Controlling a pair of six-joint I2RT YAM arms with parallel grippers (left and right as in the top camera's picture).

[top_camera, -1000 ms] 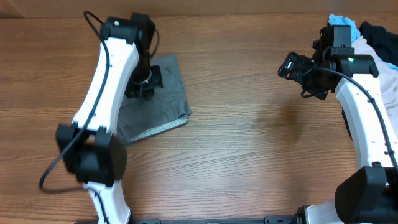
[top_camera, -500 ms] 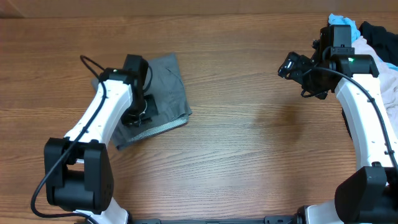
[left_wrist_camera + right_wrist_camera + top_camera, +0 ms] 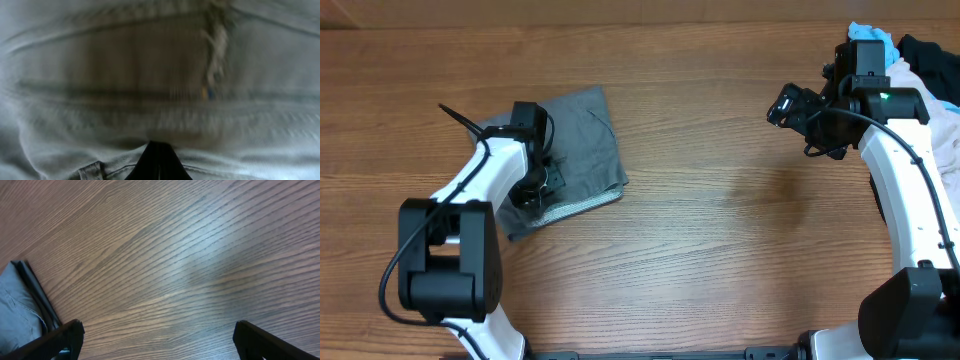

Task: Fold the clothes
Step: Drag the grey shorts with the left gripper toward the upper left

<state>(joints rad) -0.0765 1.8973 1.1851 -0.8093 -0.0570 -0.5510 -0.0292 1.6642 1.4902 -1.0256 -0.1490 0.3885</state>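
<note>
Shorts [image 3: 582,140]: medium grey, already folded into a compact, nearly square packet. They lie flat on the bench [image 3: 720,250] at about 9 to 10 o'clock from its centre. No strong long axis. The near edge slants from 8 toward 2 o'clock and shows a pale strip of layered cloth. The surface is fairly smooth, with one faint crease near the top.

Left fingers [image 3: 535,188]: down on the packet's 7 o'clock portion, touching the cloth. The left wrist view is all blurred grey weave with a seam, and only one dark tip shows at the bottom edge, so they are closed.

Right fingers [image 3: 786,106]: spread wide and holding nothing, above bare wood well apart at the shorts' 3 o'clock.

Judgement: the left arm is far nearer, so any final press or tidy falls to it.
</note>
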